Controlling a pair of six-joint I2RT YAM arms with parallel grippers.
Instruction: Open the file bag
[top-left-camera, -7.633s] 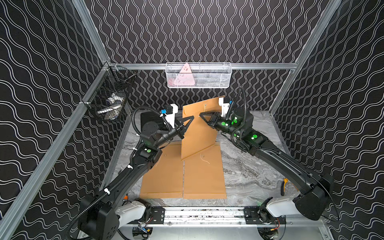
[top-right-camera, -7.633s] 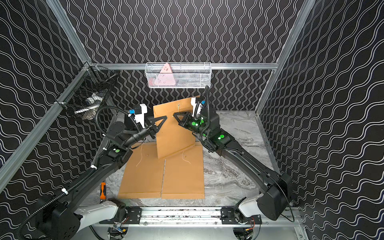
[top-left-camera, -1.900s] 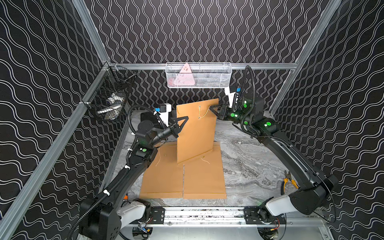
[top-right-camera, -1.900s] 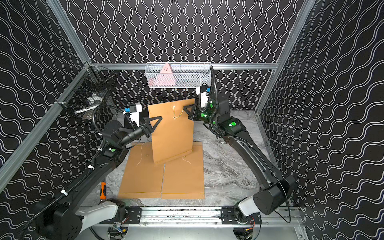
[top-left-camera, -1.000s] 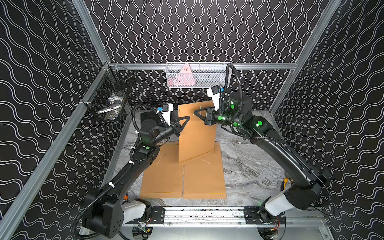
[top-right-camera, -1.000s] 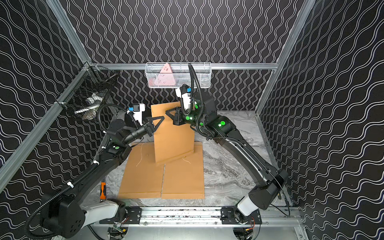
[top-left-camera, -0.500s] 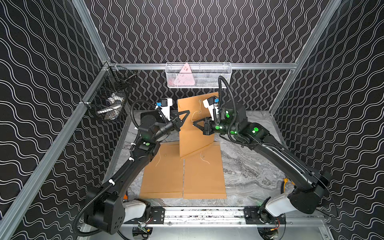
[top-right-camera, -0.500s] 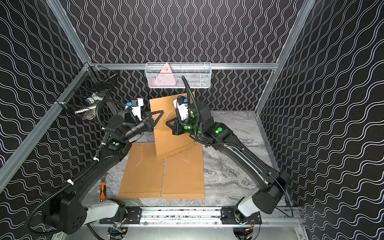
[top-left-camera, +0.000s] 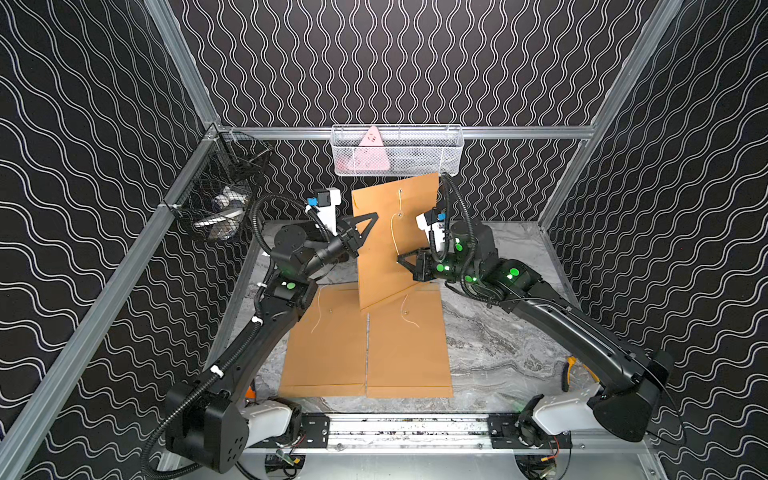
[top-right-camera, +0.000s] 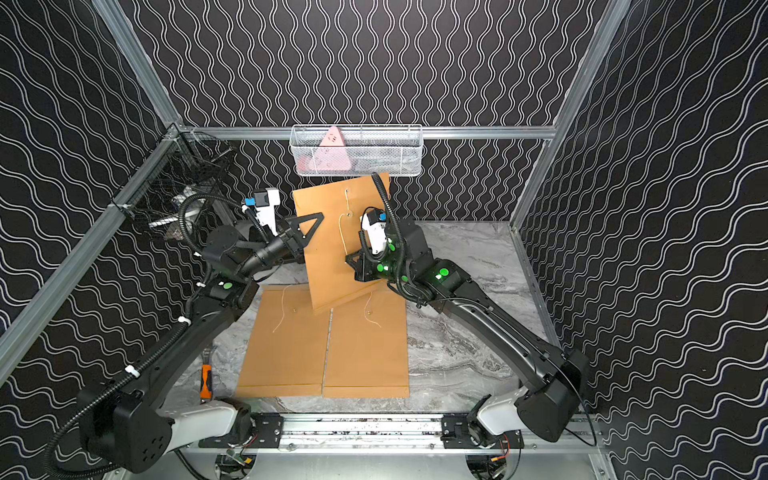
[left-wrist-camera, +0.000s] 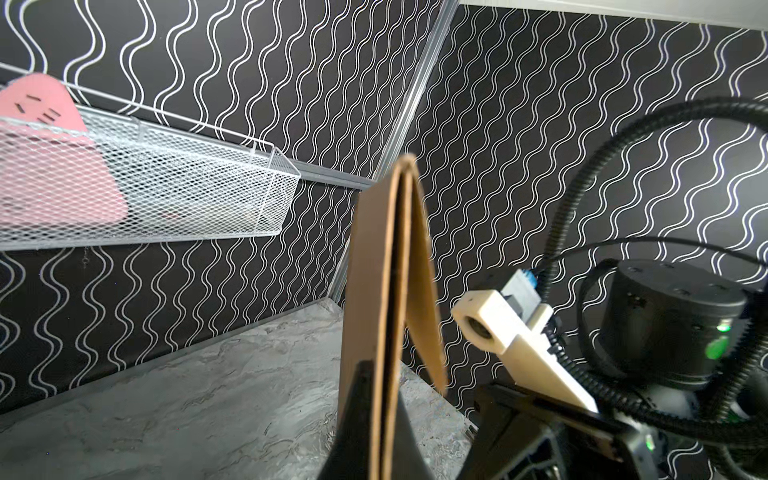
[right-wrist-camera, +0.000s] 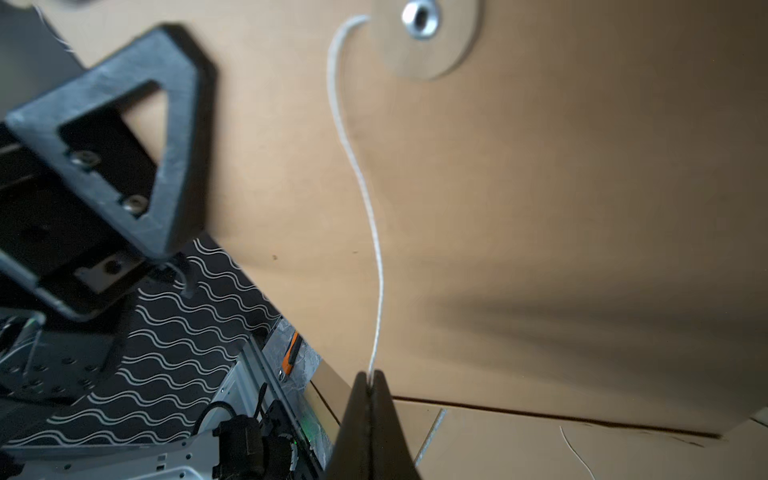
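The left pincer (top-left-camera: 368, 224) is clamping together on the left edge of the file bag (top-left-camera: 378, 274), which is standing upright and slightly tilted over the far part of the counter (top-left-camera: 498, 332). Its lower edge is hanging over two flat envelopes (top-left-camera: 328, 345) that are lying side by side. The string (right-wrist-camera: 361, 187) is running from the bag's round fastener (right-wrist-camera: 424, 37) to the right pincer (top-left-camera: 400, 258), which is pinching tight on the string's end.
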